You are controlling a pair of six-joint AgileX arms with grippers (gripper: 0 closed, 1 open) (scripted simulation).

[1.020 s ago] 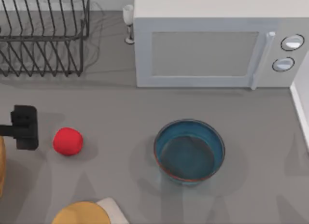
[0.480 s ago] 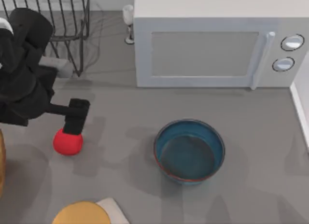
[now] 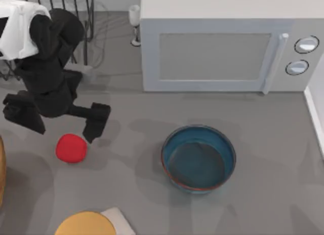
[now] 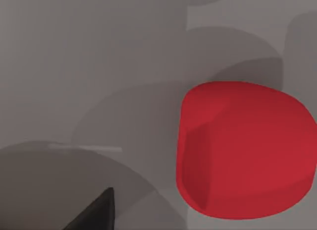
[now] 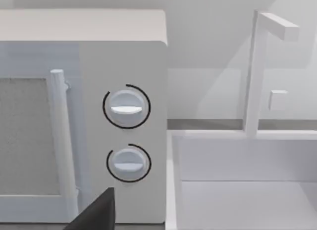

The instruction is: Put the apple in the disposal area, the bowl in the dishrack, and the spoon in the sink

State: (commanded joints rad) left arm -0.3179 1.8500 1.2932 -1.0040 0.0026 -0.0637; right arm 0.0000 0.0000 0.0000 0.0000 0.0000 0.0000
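Note:
The red apple [image 3: 71, 148] lies on the grey counter at the left. My left gripper [image 3: 61, 121] hangs open just behind and above it, with one black finger [image 3: 96, 122] off the apple's right side. From the left wrist, the apple [image 4: 245, 150] looms close beside a dark fingertip [image 4: 94, 215], with nothing held. The teal bowl [image 3: 198, 158] stands upright at the middle, empty. The black wire dishrack [image 3: 86, 22] sits at the back left, partly hidden by my left arm. The spoon is out of view. In the right wrist view, a dark fingertip [image 5: 96, 215] sits below the microwave's knobs, left of the white sink [image 5: 237, 190].
A white microwave [image 3: 217, 52] fills the back middle and right. A small white glass [image 3: 134, 22] stands beside it. A yellow-orange disc [image 3: 85, 225] and a white piece [image 3: 119, 219] lie at the front left. A white faucet [image 5: 257, 66] rises behind the sink.
My left arm has swung in from the left edge and now hangs over the apple, its finger further right. Apple and bowl have not moved.

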